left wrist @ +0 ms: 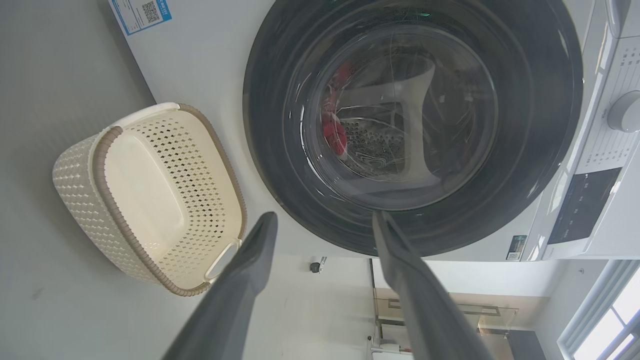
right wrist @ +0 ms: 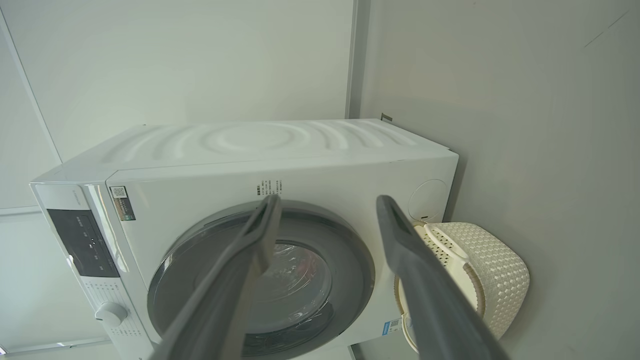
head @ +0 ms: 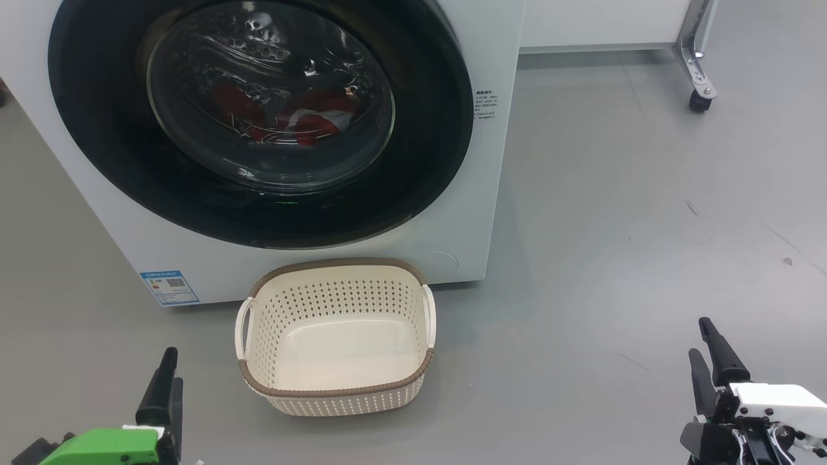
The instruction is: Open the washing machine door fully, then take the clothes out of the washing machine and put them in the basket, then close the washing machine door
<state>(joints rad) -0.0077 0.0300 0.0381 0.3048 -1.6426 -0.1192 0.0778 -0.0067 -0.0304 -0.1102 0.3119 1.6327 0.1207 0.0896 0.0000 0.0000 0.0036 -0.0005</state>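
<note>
The washing machine door (head: 258, 213) sits closed on the white washing machine (head: 494, 213), and the red clothes (head: 313, 116) show through its glass window (head: 271, 161), lying in the drum (head: 258, 29). The cream basket (head: 336, 397) stands upright on the grey floor (head: 614, 245) just in front of the machine, below the door. The left gripper (head: 173, 369) hangs low to the left of the basket, the right gripper (head: 699, 337) well apart on its right; both have fingers (left wrist: 402, 265) spread wide and grip nothing
</note>
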